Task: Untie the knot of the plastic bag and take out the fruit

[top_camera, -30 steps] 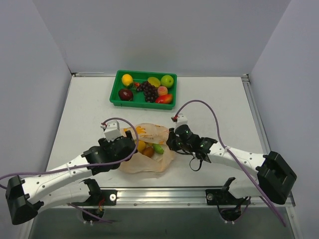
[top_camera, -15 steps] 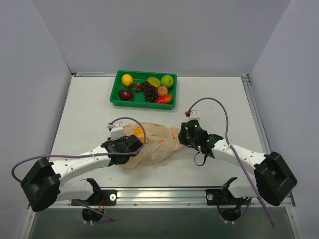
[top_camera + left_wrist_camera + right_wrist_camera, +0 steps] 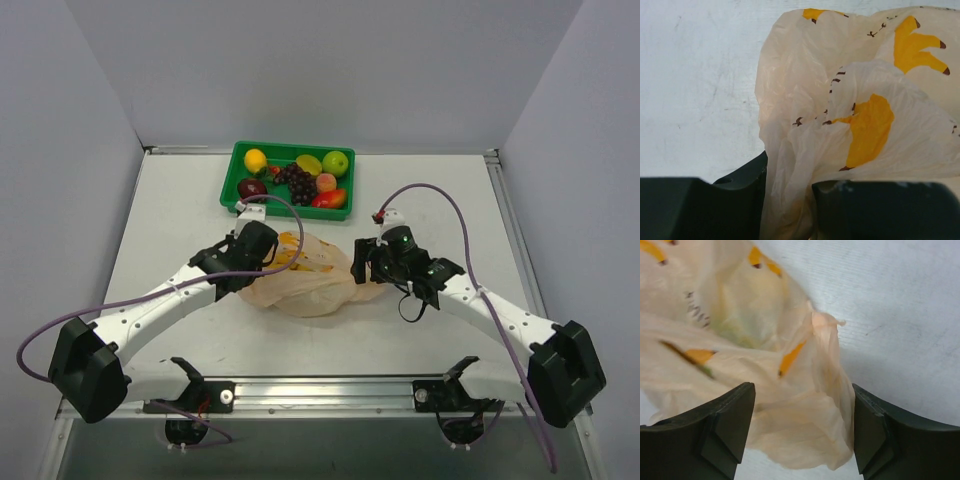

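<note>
The plastic bag (image 3: 312,284) lies as a crumpled peach mound at the table's middle, printed with yellow bananas (image 3: 867,127). My left gripper (image 3: 268,260) is at its left end, and in the left wrist view (image 3: 789,176) the jaws pinch a bunched fold of bag plastic. My right gripper (image 3: 366,266) stands open at the bag's right end; a loose flap (image 3: 805,430) lies between its wide fingers (image 3: 727,425) without being clamped. The fruit is covered by the bag; only a faint green tint (image 3: 735,330) shows through. The knot shows in no view.
A green tray (image 3: 288,212) stands at the back, holding a lemon (image 3: 256,160), a green fruit (image 3: 335,162), dark grapes (image 3: 298,183), a dark red apple (image 3: 252,189) and others. Cables loop above both wrists.
My left gripper swung away from the near edge and shut on the bag's left end. My right gripper opened. The bag, open with fruit showing a second ago, now covers them.
</note>
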Robot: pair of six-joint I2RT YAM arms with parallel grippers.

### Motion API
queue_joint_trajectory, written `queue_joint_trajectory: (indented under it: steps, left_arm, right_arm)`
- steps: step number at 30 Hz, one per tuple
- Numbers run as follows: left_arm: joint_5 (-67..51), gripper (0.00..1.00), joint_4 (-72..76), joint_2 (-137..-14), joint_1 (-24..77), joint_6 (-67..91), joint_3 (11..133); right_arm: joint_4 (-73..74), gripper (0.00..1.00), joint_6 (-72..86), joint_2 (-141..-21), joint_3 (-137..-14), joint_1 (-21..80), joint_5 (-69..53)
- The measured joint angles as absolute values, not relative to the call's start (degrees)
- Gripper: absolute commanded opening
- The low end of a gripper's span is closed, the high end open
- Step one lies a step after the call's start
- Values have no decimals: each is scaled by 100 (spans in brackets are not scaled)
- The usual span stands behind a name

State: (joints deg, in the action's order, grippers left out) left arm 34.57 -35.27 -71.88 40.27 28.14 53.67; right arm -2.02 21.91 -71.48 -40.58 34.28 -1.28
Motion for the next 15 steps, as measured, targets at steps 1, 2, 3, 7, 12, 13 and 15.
queue_joint_trajectory:
  steps: [1, 2, 3, 7, 12, 13, 15]
  left_arm:
    - [3369, 31, -3470, -7205, 4023, 2659, 5400]
    - [3291, 31, -3422, -7216, 4023, 2532, 5406]
    - [3205, 31, -3395, -7229, 4014, 2423, 5406]
    - [2921, 31, -3286, -7277, 3994, 2112, 5363]
    - [2589, 31, -3214, -7275, 3905, 1922, 5306]
    - [2497, 30, -3186, -7264, 3874, 1905, 5299]
    - [2368, 30, -3140, -7220, 3841, 1898, 5271]
  right_arm:
    - [-27, 73, 2086, -6989, -4150, 3538, -143]
    - [167, 74, 1946, -6820, -4270, 3653, -139]
    - [362, 74, 1831, -6657, -4418, 3785, -126]
    - [1022, 74, 1330, -6165, -5245, 4386, 54]
    - [1275, 74, 963, -6012, -5902, 4851, 189]
    - [1288, 75, 904, -6023, -5944, 4882, 228]
    - [1310, 74, 792, -6069, -5953, 4884, 257]
